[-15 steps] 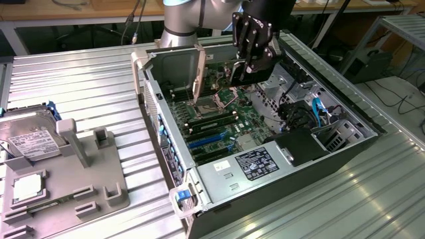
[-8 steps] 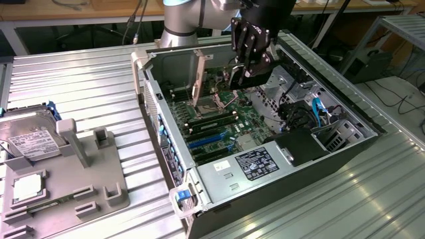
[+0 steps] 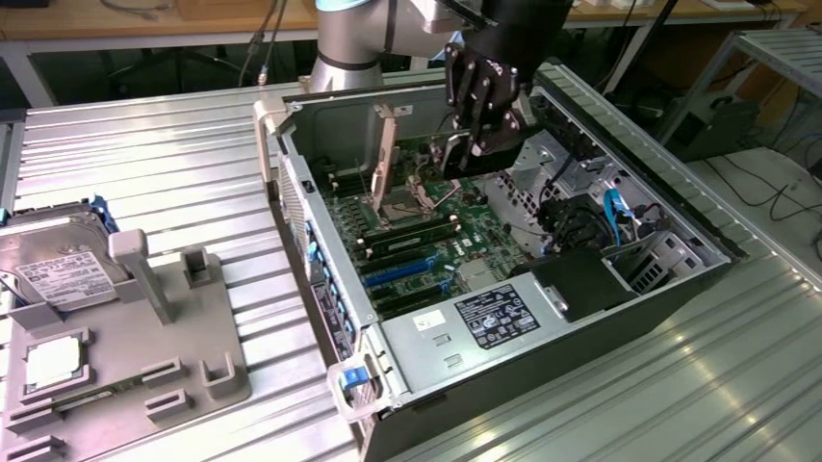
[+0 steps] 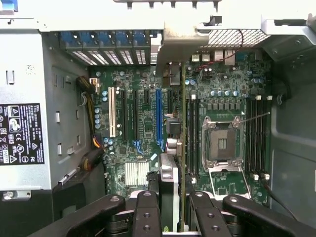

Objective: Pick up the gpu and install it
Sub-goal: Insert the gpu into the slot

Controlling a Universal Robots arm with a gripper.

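The pincer is seen closed part-way on the gpu, which is held on edge between its dark fingers. In the wrist view the card's thin green board is gripped between the two inner finger links of the pincer and runs straight out across the motherboard. There it is lined up between the blue expansion slot and the memory slots beside the open processor socket. Whether the card's lower edge is touching a slot cannot be told. In the exterior view the gpu is held inside the open computer case, toward twelve o'clock of the motherboard. The arm is seen rising beyond the case rim at about eleven o'clock of the pincer. At five o'clock of the pincer, the labelled power supply is seated in the case's near end. The case is laid on its side on a ribbed metal worktop. At about nine o'clock of the case, well apart from it, a grey fixture is placed. On it a silver hard drive with a white label and a small square processor chip are kept.
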